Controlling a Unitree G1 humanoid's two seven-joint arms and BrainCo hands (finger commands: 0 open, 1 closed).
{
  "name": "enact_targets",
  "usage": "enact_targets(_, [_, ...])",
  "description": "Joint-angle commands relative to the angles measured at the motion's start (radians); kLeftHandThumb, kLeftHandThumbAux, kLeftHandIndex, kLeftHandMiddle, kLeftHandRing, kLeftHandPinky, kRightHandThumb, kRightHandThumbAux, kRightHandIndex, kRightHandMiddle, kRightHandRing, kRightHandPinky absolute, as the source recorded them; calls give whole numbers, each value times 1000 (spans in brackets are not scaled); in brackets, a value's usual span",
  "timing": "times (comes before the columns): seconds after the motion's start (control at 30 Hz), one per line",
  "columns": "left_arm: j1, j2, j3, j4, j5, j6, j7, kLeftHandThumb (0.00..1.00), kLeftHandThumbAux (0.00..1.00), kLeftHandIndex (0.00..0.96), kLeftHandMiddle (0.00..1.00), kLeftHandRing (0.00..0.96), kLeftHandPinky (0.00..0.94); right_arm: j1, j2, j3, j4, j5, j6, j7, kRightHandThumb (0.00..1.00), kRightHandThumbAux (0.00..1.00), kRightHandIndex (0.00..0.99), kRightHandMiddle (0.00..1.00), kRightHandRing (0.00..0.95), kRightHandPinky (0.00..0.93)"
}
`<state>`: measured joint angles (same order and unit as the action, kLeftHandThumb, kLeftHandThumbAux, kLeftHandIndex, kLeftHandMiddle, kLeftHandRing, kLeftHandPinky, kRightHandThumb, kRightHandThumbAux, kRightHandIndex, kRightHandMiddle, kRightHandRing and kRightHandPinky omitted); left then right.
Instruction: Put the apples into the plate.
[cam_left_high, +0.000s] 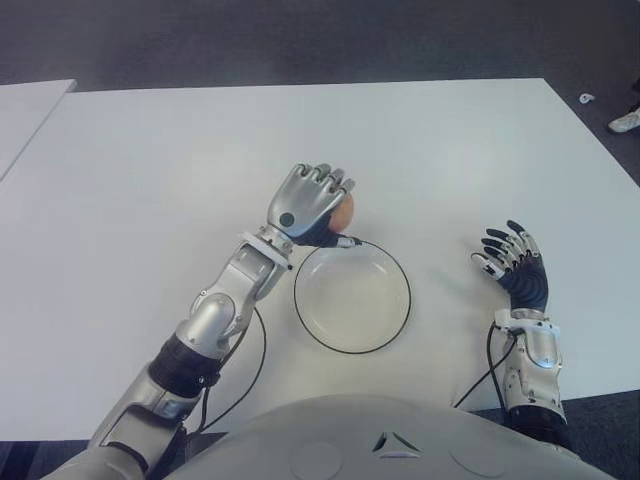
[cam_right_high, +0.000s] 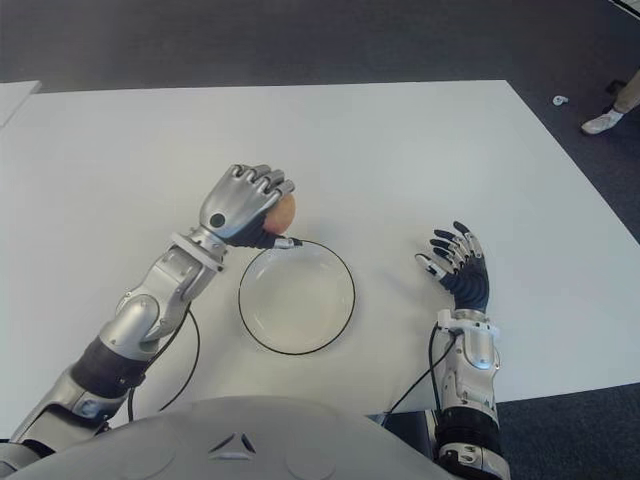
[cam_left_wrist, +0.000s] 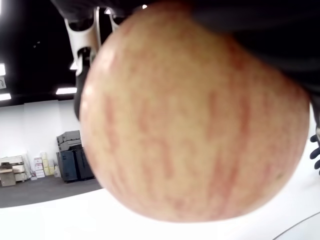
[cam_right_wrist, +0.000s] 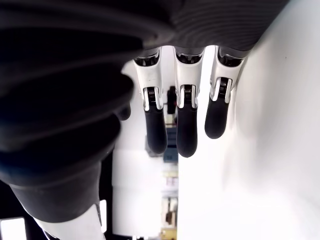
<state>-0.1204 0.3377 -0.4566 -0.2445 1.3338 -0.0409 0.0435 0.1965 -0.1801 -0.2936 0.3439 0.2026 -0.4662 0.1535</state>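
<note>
My left hand (cam_left_high: 318, 200) is curled over a red-yellow apple (cam_left_high: 343, 211), holding it just beyond the far left rim of the white plate (cam_left_high: 352, 297). The left wrist view is almost filled by the apple (cam_left_wrist: 195, 120), gripped from above by my fingers. The plate has a dark rim and nothing in it. To the right of the plate my right hand (cam_left_high: 512, 258) shows idle, fingers (cam_right_wrist: 184, 125) extended and spread with nothing in them.
The white table (cam_left_high: 150, 180) stretches wide around the plate. A second white table edge (cam_left_high: 20, 110) shows at far left. A person's shoe (cam_left_high: 625, 120) stands on the dark floor at far right. A black cable (cam_left_high: 255, 360) loops by my left forearm.
</note>
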Motion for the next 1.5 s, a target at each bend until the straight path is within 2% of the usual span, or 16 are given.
enact_targets(0.03, [-10,-17,-23,45,1,6,41,855,661,410,526,813,794,63,42,19,77,-23,-12,1,427,894,127,298,313,295])
enact_targets(0.13, [-5,-15,-24,46,-6,3,53,854,662,408,526,811,793,62,40,20,95,-40,-37,-8,417,903,128,294,317,294])
enact_targets(0.23, [4,-13,-27,42,-14,0,70,854,662,407,526,812,800,34,3,6,206,-53,-79,1,393,903,128,293,318,294])
enact_targets(0.33, [17,-7,-36,43,-18,-14,104,854,662,407,526,815,806,43,20,19,181,-80,-116,-26,374,903,127,300,325,317])
enact_targets(0.4, [25,-5,-47,48,-16,-22,132,854,662,407,527,818,808,38,24,19,200,-83,-155,-30,368,906,133,307,336,335])
enact_targets(0.5, [42,-7,-71,56,-4,-27,159,854,662,407,527,821,808,35,26,26,216,-95,-172,-46,375,909,150,312,340,333])
enact_targets(0.6, [56,-10,-77,50,-22,-26,142,854,662,407,527,822,805,37,29,32,211,-106,-167,-68,386,909,164,313,341,329])
enact_targets(0.73, [72,-6,-85,42,-31,-25,116,854,662,407,527,825,805,17,48,28,233,-103,-221,-89,454,906,176,313,347,342])
enact_targets(0.8, [81,-4,-87,39,-37,-28,114,854,662,407,527,824,803,9,58,28,237,-86,-219,-87,505,904,184,314,356,346])
enact_targets(0.93, [94,-1,-87,32,-44,-33,115,854,662,407,526,822,800,13,64,28,233,-71,-204,-89,543,903,193,317,362,335])
enact_targets(1.0, [105,-2,-86,28,-57,-36,118,854,663,406,525,818,795,23,62,31,216,-76,-171,-100,557,902,199,316,357,323])
enact_targets(1.5, [157,-16,-99,34,-74,-44,173,853,663,404,524,812,790,42,42,35,171,-61,-75,-92,539,866,183,273,296,295])
